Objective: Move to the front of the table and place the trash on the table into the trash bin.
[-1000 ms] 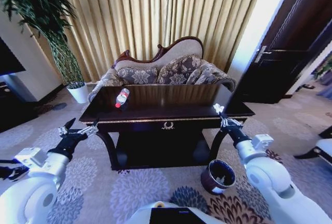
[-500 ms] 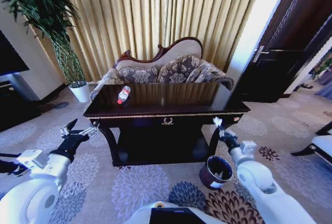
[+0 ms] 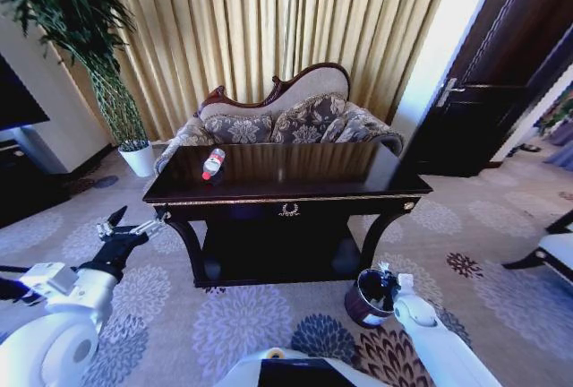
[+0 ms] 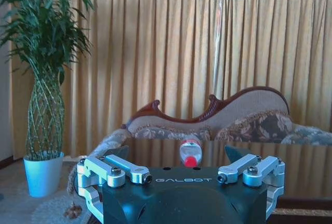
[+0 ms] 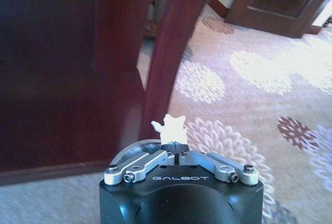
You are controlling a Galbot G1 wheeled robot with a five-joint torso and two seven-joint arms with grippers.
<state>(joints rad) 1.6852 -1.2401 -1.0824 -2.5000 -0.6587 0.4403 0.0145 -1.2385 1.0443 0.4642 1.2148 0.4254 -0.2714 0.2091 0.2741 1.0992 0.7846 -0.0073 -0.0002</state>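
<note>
A crumpled white paper scrap (image 5: 168,124) is being pinched between the closed fingertips of the right gripper (image 3: 385,270), which is being held low over the rim of the round, dark trash bin (image 3: 366,300) on the patterned carpet by the table's near right leg, evidently so that the scrap can be dropped straight in. The left gripper (image 3: 120,230) is being kept idle with its fingers spread, empty, to the left of the table (image 3: 286,192); the clear plastic bottle (image 3: 212,164), red-labelled and red-capped, is lying on its side on the glossy top near the far left corner, mirrored in the polished dark wood.
</note>
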